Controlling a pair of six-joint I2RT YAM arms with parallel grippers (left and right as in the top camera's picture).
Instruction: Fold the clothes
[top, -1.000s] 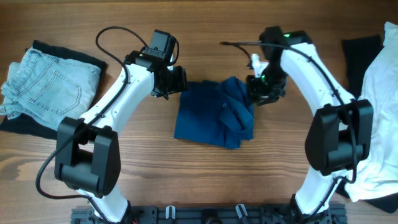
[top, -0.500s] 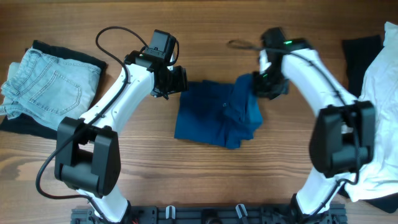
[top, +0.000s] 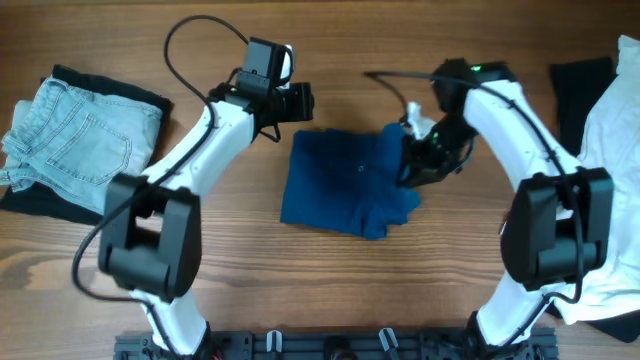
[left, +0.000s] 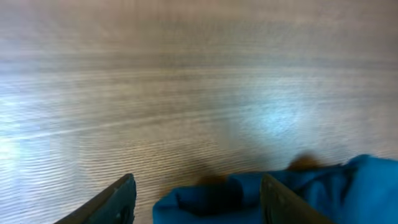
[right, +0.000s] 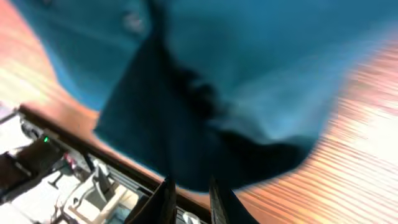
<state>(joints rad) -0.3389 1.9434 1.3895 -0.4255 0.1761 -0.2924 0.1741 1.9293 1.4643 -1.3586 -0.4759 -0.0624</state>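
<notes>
Blue cloth, one dark pleat of it, runs down between the right jaws. They stand nearly together on the deep-blue shirt (right: 249, 74). That view is blurred, so the grip is judged, not certain.

Left jaws: wide apart, holding nothing. One fingertip (left: 121, 198) hovers over bare wood, with the shirt's far edge just below it.

Right arm (top: 500, 110): reaches in to the shirt's right side. Left arm (top: 215, 130): poised just beyond the shirt's far left corner.

Shirt, overall: middle of the tabletop (top: 330, 290), roughly squared, with a bunched lobe at its near right.

Other clothes:
- Pale denim shorts (top: 75, 135) lie by the left edge on a black garment (top: 110, 90).
- White garment (top: 610, 140) lies along the right edge, beside a second black garment (top: 580, 85).

Hazards, as judged:
- The pinch looks thin, so the pleat may slip out partway through a fold.
- Nothing pins the left side, so a pull from the right may drag the whole shirt and undo its squared shape.
- The bunched lobe may get folded in and leave a lump.
- If the left jaws close too far out, they would meet only wood.
</notes>
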